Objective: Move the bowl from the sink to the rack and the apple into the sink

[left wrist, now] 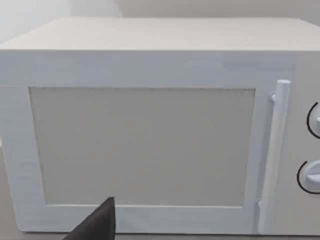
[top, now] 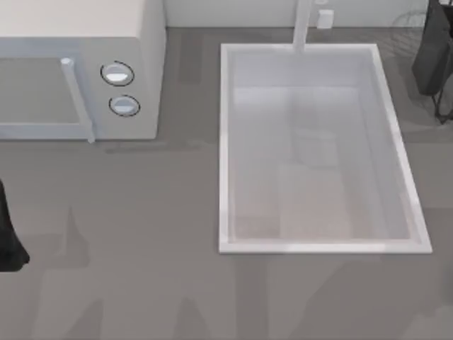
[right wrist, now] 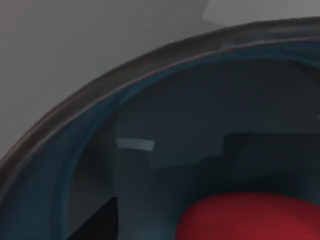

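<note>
Up close in the right wrist view: bowl (right wrist: 165,130) with the apple (right wrist: 250,217) inside. Right arm (top: 433,57) beside the rack (top: 412,25), past the sink (top: 226,142); left arm (top: 8,234) at the table's left edge, facing the microwave (left wrist: 150,65). Both grippers look empty.

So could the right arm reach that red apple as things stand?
Probably yes. The right arm hangs at the far right corner of the table, and its wrist camera looks closely into the bowl, where the apple seems to lie uncovered.
</note>
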Action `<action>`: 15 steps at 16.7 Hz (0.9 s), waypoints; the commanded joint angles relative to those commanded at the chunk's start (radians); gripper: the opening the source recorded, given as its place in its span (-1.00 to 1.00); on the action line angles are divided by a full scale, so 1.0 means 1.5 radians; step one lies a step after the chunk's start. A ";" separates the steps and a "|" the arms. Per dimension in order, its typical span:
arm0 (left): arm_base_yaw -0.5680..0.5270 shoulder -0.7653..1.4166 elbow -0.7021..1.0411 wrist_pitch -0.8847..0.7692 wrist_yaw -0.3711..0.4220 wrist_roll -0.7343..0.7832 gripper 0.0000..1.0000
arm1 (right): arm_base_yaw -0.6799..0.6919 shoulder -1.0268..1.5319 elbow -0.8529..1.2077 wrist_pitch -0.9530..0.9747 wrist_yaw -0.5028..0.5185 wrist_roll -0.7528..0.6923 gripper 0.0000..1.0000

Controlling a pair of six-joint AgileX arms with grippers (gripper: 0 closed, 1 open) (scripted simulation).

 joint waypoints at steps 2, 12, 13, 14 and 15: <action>0.000 0.000 0.000 0.000 0.000 0.000 1.00 | 0.000 0.024 -0.029 0.053 0.001 0.000 1.00; 0.000 0.000 0.000 0.000 0.000 0.000 1.00 | 0.001 0.040 -0.052 0.095 0.000 0.001 0.55; 0.000 0.000 0.000 0.000 0.000 0.000 1.00 | 0.001 0.040 -0.052 0.095 0.000 0.001 0.40; 0.000 0.000 0.000 0.000 0.000 0.000 1.00 | 0.001 0.040 -0.052 0.095 0.000 0.001 0.25; 0.000 0.000 0.000 0.000 0.000 0.000 1.00 | 0.001 0.040 -0.052 0.095 0.000 0.001 0.10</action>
